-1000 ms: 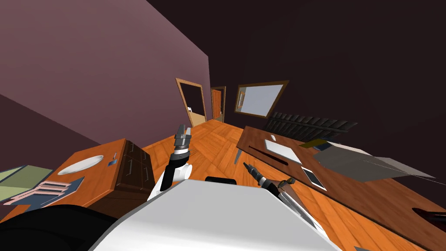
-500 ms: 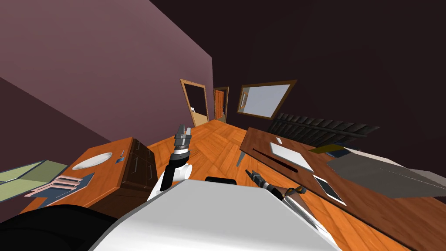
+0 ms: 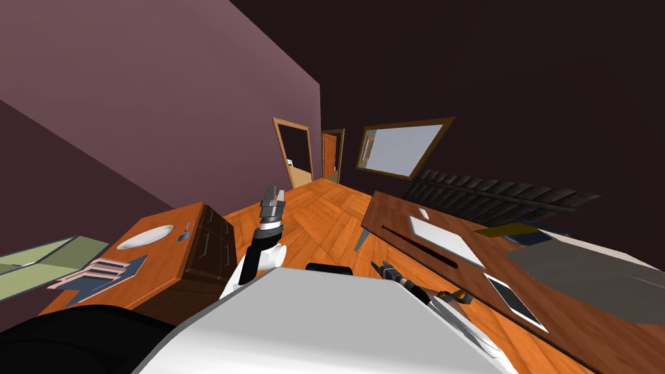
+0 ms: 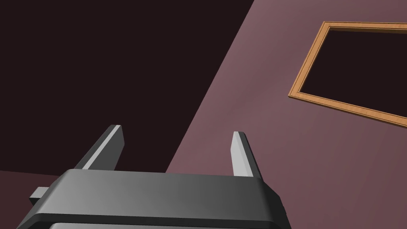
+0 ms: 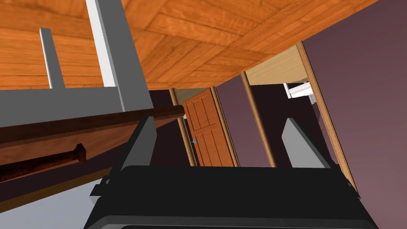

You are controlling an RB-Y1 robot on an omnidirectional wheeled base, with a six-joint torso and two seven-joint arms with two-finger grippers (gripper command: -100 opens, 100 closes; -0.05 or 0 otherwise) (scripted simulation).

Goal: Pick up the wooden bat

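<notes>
We stand between a chest of drawers [image 3: 206,243] on our left and a dark brown table [image 3: 584,324] on our right. The wooden bat [image 3: 419,243] lies flat on the table along its near left edge, just beside a white flat slab [image 3: 445,235]. Our right gripper [image 3: 378,265] hangs low beside that edge with its fingers spread wide and nothing between them. From the wrist, the bat's knobbed end [image 5: 77,153] shows close by, not touched. Our left gripper [image 3: 276,193] is raised ahead, likewise wide and holding nothing. A white plate [image 3: 145,237] sits on the chest's top.
</notes>
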